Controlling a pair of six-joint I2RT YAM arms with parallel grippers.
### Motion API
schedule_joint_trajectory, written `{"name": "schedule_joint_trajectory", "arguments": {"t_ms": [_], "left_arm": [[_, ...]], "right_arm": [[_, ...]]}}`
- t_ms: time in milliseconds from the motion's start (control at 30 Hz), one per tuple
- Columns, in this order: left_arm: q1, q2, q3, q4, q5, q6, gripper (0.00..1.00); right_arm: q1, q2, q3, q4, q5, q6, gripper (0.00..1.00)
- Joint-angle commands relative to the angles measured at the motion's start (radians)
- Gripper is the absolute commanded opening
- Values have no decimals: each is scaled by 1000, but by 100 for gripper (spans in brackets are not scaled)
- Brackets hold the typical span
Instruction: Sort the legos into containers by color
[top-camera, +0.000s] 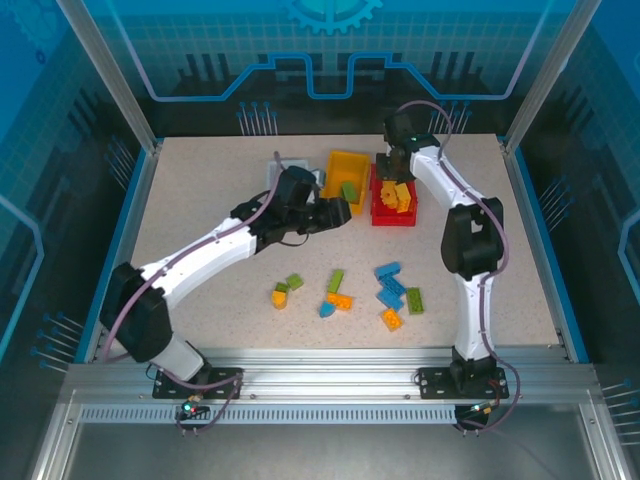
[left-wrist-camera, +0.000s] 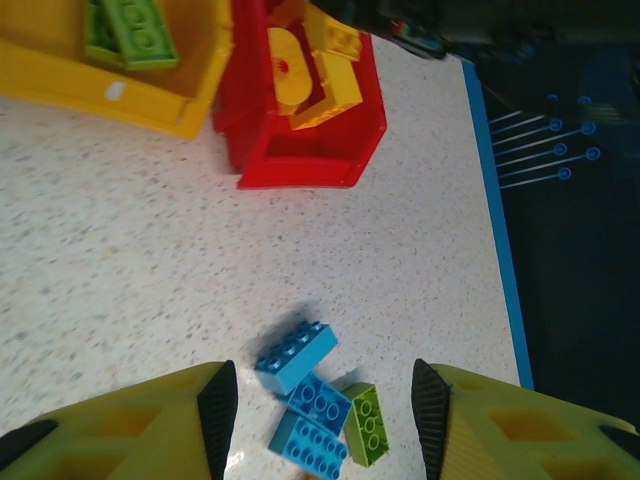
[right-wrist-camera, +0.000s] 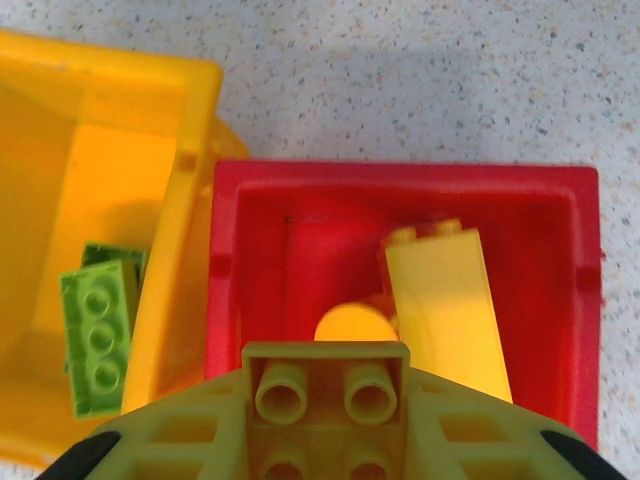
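My right gripper (top-camera: 392, 165) hovers over the red bin (top-camera: 381, 215) and is opening around a yellow brick (right-wrist-camera: 326, 400), its hollow underside facing the wrist camera. Below it the red bin (right-wrist-camera: 540, 210) holds a long yellow brick (right-wrist-camera: 440, 300) and a round orange piece (right-wrist-camera: 352, 325). The yellow bin (top-camera: 340, 165) beside it holds green bricks (right-wrist-camera: 98, 335). My left gripper (left-wrist-camera: 324, 410) is open, high above a cluster of three blue bricks (left-wrist-camera: 296, 355) and a green one (left-wrist-camera: 367, 425). The white bin (top-camera: 281, 163) is mostly hidden behind the left arm.
Several loose bricks lie on the near half of the table: a yellow-and-green pair (top-camera: 280, 294), a green one (top-camera: 335, 279), an orange one (top-camera: 391, 319), blue ones (top-camera: 388, 271). A blue border (left-wrist-camera: 495, 220) edges the table on the right.
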Motion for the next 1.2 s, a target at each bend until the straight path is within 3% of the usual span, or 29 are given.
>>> {"name": "schedule_joint_trajectory", "arguments": {"t_ms": [0,200,533,900,1167], "left_arm": [[-24,69,81,39,45,41,53],[-65,156,177,10,12,88,53],[-124,189,246,-87,-130,172,54],[-135,88,131,-140,-160,116,54],[-194,104,42,-179,-90,155,56]], "right_arm": [[-16,67,123,-97,1,14,33],[-29,162,228,-149,-17,20,39],[-28,139,238,-149,-55,26,52],[11,-254,-8,-35,18,21,50],[97,-730,-570,91,15,85,53]]}}
